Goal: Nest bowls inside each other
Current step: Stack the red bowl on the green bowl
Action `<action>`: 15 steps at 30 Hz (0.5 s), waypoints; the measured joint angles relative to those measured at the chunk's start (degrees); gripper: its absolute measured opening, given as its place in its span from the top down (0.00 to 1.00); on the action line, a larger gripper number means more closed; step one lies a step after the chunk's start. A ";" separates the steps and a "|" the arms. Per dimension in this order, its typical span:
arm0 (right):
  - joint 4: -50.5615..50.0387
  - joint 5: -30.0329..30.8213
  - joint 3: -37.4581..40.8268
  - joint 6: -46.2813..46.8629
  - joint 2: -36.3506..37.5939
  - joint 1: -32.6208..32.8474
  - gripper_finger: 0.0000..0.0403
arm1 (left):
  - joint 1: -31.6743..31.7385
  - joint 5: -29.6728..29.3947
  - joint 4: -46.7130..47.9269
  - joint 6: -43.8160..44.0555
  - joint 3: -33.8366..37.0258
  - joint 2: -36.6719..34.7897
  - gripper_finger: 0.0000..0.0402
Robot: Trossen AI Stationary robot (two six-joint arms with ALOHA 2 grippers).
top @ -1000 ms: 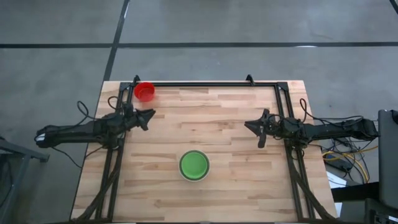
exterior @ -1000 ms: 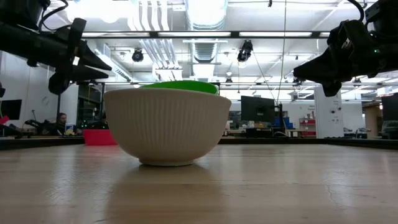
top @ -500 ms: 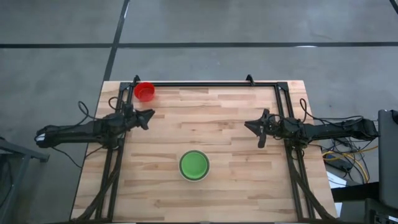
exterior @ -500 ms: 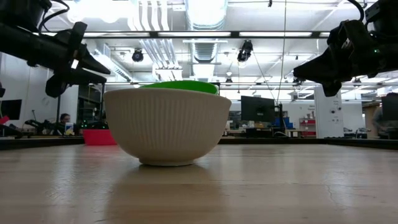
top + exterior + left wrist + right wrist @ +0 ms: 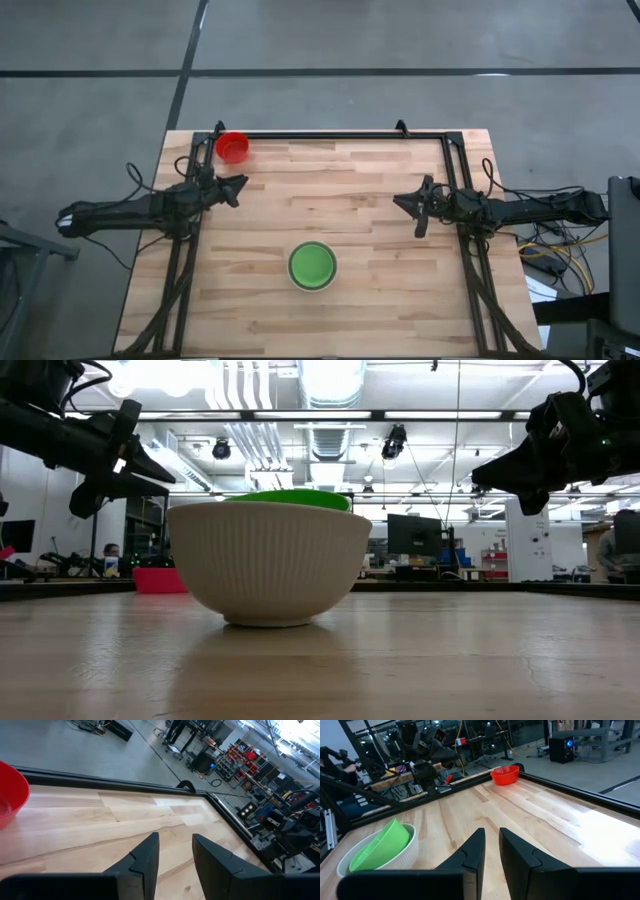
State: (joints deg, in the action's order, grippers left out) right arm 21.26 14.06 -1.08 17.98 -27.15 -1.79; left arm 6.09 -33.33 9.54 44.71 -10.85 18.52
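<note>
A whitish-grey ribbed bowl (image 5: pixel 270 560) stands on its base near the middle of the table's near half. A bright green bowl (image 5: pixel 312 264) sits inside it, its rim tilted and showing above the rim of the whitish-grey bowl (image 5: pixel 382 845). A red bowl (image 5: pixel 232 146) stands alone at the far left corner (image 5: pixel 7 795). My left gripper (image 5: pixel 240 187) hovers above the table's left side, open and empty, just on the near side of the red bowl. My right gripper (image 5: pixel 403 206) hovers above the right side, its fingers (image 5: pixel 491 851) a narrow gap apart with nothing between them.
A black frame rail (image 5: pixel 330 134) runs along the far edge, and slanting struts (image 5: pixel 180 280) run down both sides. Bare wood lies between the two grippers and around the bowls. In the low view, the room beyond the table holds desks, monitors and a person (image 5: pixel 110 555).
</note>
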 joint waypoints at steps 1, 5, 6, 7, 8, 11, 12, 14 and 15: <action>0.00 0.00 0.00 0.00 0.01 0.01 0.87 | 0.00 0.01 0.02 0.00 0.00 0.00 0.70; 0.00 0.00 0.00 0.00 0.01 -0.01 0.87 | 0.00 0.71 0.20 0.02 0.00 0.02 0.70; 0.00 0.00 0.00 0.00 -0.01 -0.01 0.87 | 0.00 0.78 0.20 0.04 0.00 0.02 0.70; 0.00 0.00 0.00 0.01 0.00 0.00 0.87 | 0.00 0.82 0.20 0.04 0.00 0.02 0.70; 0.00 0.00 0.00 0.00 0.01 0.00 0.87 | 0.00 0.88 0.20 0.04 0.00 0.02 0.70; 0.00 0.00 0.00 0.00 0.01 0.01 0.87 | 0.00 0.91 0.20 0.09 0.00 0.04 0.70; 0.00 0.00 0.00 0.00 0.01 -0.01 0.87 | 0.00 0.94 0.17 0.35 0.02 0.04 0.70; -0.01 0.00 0.00 0.01 0.01 -0.01 0.87 | -0.02 1.46 -0.06 1.36 0.02 0.04 0.70; 0.00 0.00 0.00 0.00 0.01 0.00 0.87 | -0.02 1.95 -0.29 1.73 0.02 0.02 0.70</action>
State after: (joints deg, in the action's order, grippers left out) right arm 21.26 14.06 -1.08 17.98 -27.14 -1.79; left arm 6.07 -31.38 9.24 46.44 -10.83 18.55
